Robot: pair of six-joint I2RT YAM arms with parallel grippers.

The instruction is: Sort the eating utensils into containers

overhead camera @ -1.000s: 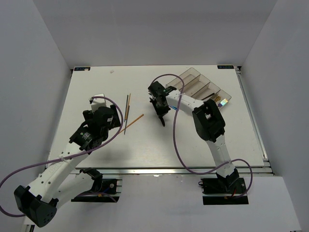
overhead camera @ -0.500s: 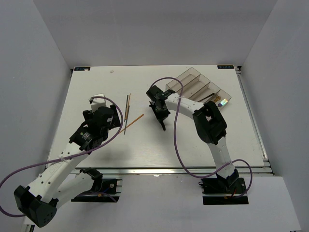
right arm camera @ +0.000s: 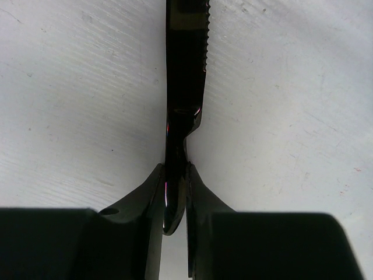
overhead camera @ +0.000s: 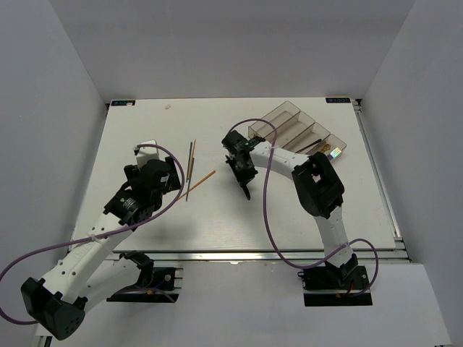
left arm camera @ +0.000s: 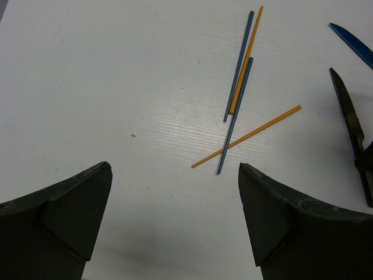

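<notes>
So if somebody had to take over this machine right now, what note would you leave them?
Left gripper: jaws wide open, holding nothing, high up just left of the loose chopsticks.
Right gripper: jaws shut on the handle of the black serrated knife, close to the white table.
Loose on the table: four thin chopsticks, two grey and two orange, and a blue knife.
Clear smoky plastic bins at the far right: an iridescent utensil lies in the nearest one; the other contents are unclear.
Left to do: bin the black knife, the blue knife and the chopsticks.
</notes>
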